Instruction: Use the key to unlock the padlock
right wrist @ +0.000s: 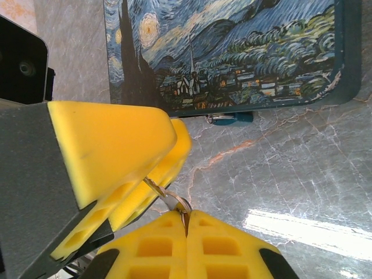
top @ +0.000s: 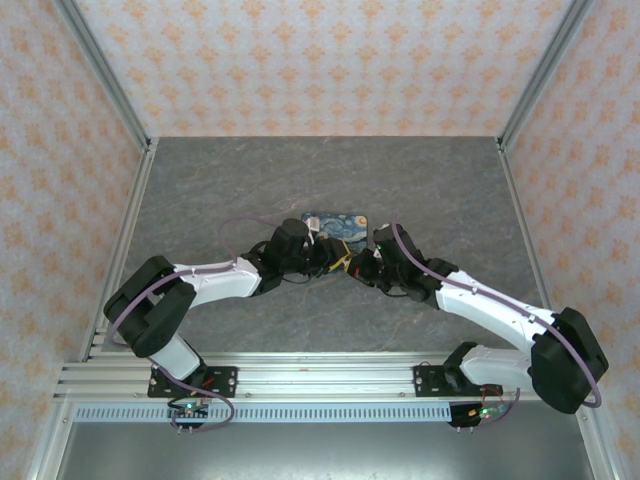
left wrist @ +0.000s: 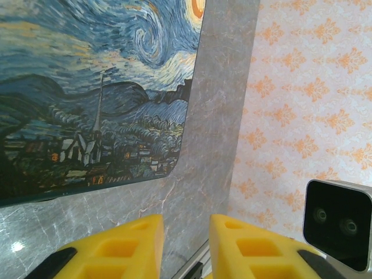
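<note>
In the right wrist view my right gripper [right wrist: 187,214] is shut on the key [right wrist: 174,200], a thin silvery sliver with a small ring. Its blade points up-left into the gap between the left gripper's yellow fingers [right wrist: 125,154]. The padlock [right wrist: 233,118], tiny and teal with a metal shackle, lies on the table against the near edge of the starry-night box [right wrist: 232,52], apart from both grippers. In the left wrist view my left gripper [left wrist: 186,226] stands open, with the key reaching in between its fingers. From the top, both grippers [top: 346,263] meet just in front of the box.
The painted box [top: 336,226] lies flat on the grey marbled table [top: 300,180], right behind the grippers. Patterned walls and metal frame posts enclose the table. The right wrist's black camera block [left wrist: 338,224] sits close beside the left fingers.
</note>
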